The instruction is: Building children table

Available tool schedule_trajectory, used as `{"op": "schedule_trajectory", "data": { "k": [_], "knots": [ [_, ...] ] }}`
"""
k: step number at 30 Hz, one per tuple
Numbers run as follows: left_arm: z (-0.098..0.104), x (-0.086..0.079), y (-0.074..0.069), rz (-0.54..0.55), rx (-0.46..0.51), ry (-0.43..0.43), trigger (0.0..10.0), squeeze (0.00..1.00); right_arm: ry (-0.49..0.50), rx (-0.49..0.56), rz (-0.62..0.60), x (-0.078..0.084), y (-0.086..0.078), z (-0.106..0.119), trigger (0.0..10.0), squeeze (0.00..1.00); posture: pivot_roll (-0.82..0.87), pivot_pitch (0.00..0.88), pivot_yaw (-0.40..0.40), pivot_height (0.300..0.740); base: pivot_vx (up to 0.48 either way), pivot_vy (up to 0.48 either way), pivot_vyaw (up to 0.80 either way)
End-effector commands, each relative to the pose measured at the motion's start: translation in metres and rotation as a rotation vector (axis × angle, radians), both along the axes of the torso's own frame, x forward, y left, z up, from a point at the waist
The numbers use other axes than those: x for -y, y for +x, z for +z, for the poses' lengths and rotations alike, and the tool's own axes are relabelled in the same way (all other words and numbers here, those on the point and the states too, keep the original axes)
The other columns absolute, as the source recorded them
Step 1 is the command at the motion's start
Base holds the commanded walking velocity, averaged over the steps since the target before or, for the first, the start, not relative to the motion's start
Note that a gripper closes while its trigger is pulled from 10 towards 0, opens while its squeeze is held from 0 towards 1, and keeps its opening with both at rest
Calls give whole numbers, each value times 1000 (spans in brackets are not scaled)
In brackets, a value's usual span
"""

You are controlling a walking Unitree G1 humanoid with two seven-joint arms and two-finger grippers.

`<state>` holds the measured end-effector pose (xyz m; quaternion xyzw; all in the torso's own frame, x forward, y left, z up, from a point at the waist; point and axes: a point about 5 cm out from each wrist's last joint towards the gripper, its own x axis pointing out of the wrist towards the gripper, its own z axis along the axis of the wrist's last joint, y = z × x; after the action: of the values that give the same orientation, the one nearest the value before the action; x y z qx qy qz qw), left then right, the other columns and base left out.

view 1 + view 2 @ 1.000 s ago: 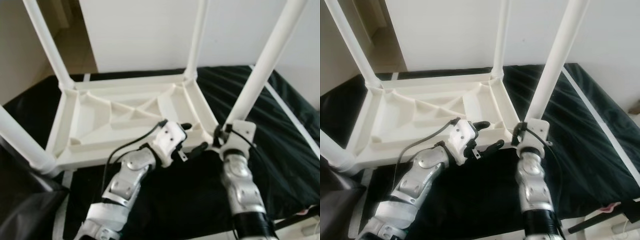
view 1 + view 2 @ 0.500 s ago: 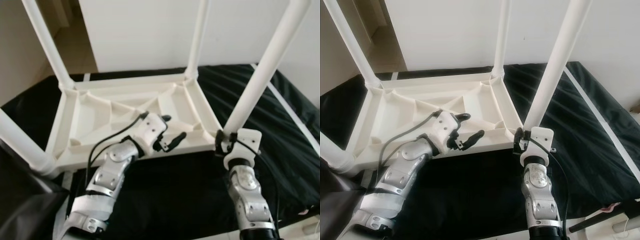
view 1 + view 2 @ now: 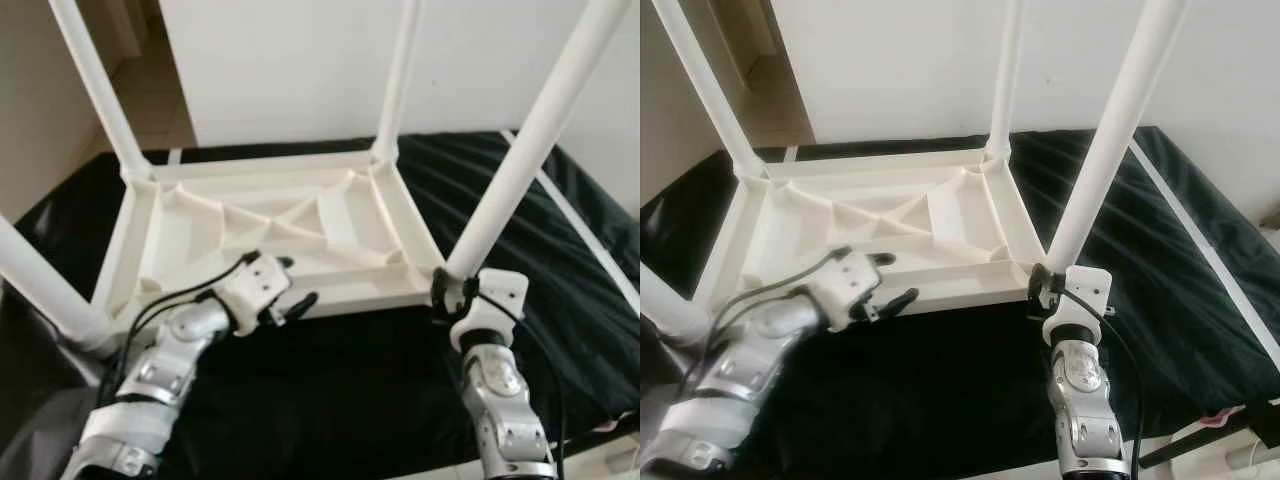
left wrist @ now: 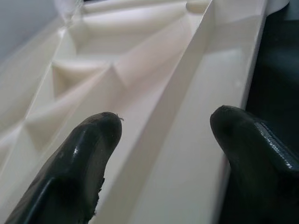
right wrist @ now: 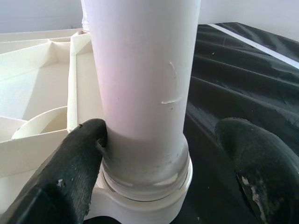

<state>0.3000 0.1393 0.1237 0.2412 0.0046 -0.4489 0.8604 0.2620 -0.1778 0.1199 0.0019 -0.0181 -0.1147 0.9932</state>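
The left gripper [image 3: 290, 300] hovers at the near edge of the upturned white table [image 3: 200, 235], jaws released. The right gripper [image 5: 163, 154] stands at the near right leg [image 3: 520, 170], jaws apart, one finger touching it. The table lies on a black sheet [image 3: 560, 260] before a white wall [image 3: 290, 60].

A black cloth [image 3: 560, 240], creased and glossy, covers the surface. A pale stripe [image 3: 590, 240] crosses its right side. A white wall [image 3: 300, 60] rises behind; tan flooring [image 3: 160, 100] shows through an opening at upper left.
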Motion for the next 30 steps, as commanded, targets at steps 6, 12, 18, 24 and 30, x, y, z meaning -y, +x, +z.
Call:
{"op": "schedule_trajectory", "data": {
  "k": [6,12,18,24,30],
  "knots": [
    [5,-15,-13,-2,-131,-198,10000,0,16,-47,-48,18,-2,-10,10000,0,-33,2,-22,740,0,0,0],
    [-6,-24,-21,27,-154,-154,10000,0,28,-52,-36,18,-2,-12,10000,0,-25,1,-29,740,0,0,0],
    [-21,-44,-23,108,-158,-26,10000,0,20,-75,-40,17,-4,-17,10000,0,-28,1,-26,740,0,0,0],
    [-28,-51,-24,146,-194,-8,10000,0,45,-79,-45,18,-1,-19,10000,0,-24,0,-25,740,0,0,0],
    [-32,-39,-38,55,-261,-6,10000,0,73,-94,-30,25,7,-21,10000,0,-23,0,-17,740,0,0,0]
  ]
}}
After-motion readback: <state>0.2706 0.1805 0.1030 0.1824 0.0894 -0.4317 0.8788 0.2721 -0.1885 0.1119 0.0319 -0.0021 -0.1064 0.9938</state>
